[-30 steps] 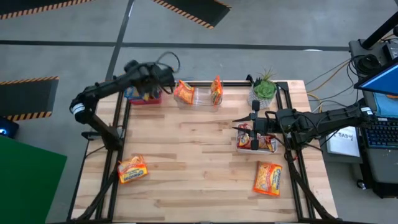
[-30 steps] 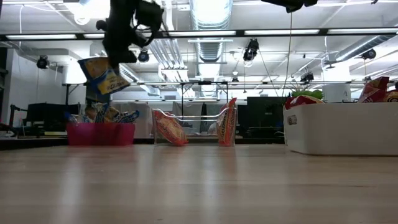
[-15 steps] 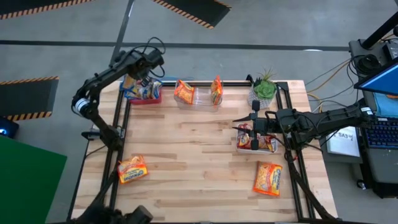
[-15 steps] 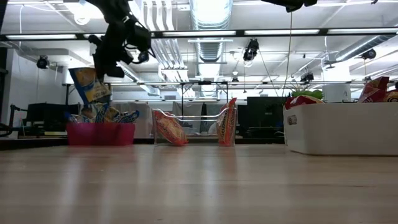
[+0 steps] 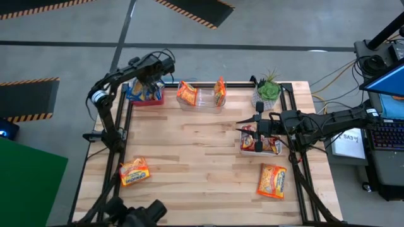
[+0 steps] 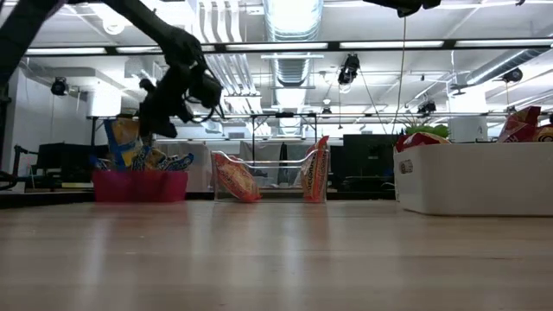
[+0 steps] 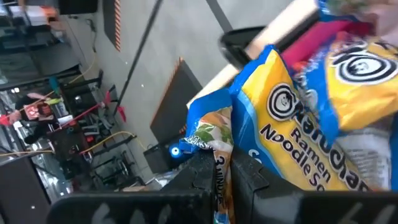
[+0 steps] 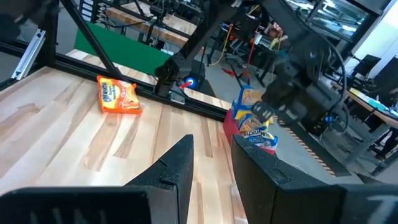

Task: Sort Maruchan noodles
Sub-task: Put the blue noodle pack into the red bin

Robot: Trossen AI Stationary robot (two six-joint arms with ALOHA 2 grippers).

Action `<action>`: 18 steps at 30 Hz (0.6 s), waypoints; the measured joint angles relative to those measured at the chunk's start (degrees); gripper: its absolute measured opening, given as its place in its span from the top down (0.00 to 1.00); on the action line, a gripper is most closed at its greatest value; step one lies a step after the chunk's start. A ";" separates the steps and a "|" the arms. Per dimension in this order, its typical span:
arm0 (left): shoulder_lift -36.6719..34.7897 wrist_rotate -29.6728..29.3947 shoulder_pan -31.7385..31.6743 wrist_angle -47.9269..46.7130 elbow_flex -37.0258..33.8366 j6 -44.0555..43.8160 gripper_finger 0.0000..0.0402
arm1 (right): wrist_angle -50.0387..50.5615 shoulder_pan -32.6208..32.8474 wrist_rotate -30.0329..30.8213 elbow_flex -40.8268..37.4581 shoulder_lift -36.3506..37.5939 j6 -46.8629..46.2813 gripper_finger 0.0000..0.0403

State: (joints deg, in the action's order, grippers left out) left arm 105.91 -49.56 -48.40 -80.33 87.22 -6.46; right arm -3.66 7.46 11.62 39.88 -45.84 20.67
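Note:
My left gripper [image 5: 149, 81] is over the pink bin [image 5: 147, 99] at the table's far left corner, shut on a blue-and-yellow Maruchan packet [image 6: 123, 140]. This packet hangs just above the other blue packets [image 6: 168, 161] standing in that bin. My right gripper [image 8: 211, 163] hovers open and level above the white bin [image 5: 275, 150], which holds red packets, with nothing between its fingers. Orange packets [image 5: 187, 93] lean inside the clear bin [image 5: 203, 99]. Two more orange packets [image 5: 134, 171] [image 5: 272, 180] lie flat on the table. My left gripper pinches the blue packet's crimped end [image 7: 212, 155] between its two fingers, slanting down from above. The packet hangs below the fingers nearly upright, its lower end among the packets in the pink bin; whether it touches them I cannot tell.
A potted green plant [image 5: 267, 91] stands at the far right, beside the white bin. The middle of the wooden table [image 5: 196, 151] is bare. Black frame rails run along the table's edges.
My left gripper has sunk toward the pink bin while swinging toward the table's left edge, staying shut. The blue packet has come down with it from well above the bin and turned from tilted to nearly upright at the bin's top.

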 joint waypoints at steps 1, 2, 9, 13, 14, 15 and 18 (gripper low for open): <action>1.00 0.65 0.02 -0.04 0.00 -0.01 1.00 | 0.02 0.00 0.00 0.00 0.00 0.00 0.76; 2.07 1.24 0.02 -0.04 0.00 -0.04 1.00 | 0.02 0.01 0.00 0.00 0.00 -0.01 0.76; 8.88 1.36 0.02 1.09 -0.02 -0.63 1.00 | 0.22 0.00 0.00 0.00 -0.01 -0.02 0.76; 11.66 1.35 0.02 2.74 -0.02 -0.63 1.00 | 0.33 0.01 -0.01 0.00 0.00 -0.02 0.76; 12.11 1.17 0.02 2.82 -0.02 -0.66 1.00 | 0.35 0.00 0.00 0.00 0.00 -0.02 0.76; 12.32 0.92 0.04 2.82 -0.02 -0.66 1.00 | 0.36 0.00 0.00 0.00 0.00 -0.02 0.76; 11.86 0.76 0.22 2.90 -0.02 -1.17 0.98 | 0.35 0.00 0.00 0.00 0.00 0.02 0.76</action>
State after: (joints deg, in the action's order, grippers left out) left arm 117.78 -48.80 -48.18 -77.43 87.20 -7.63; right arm -3.31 7.46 11.62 39.88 -45.84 20.69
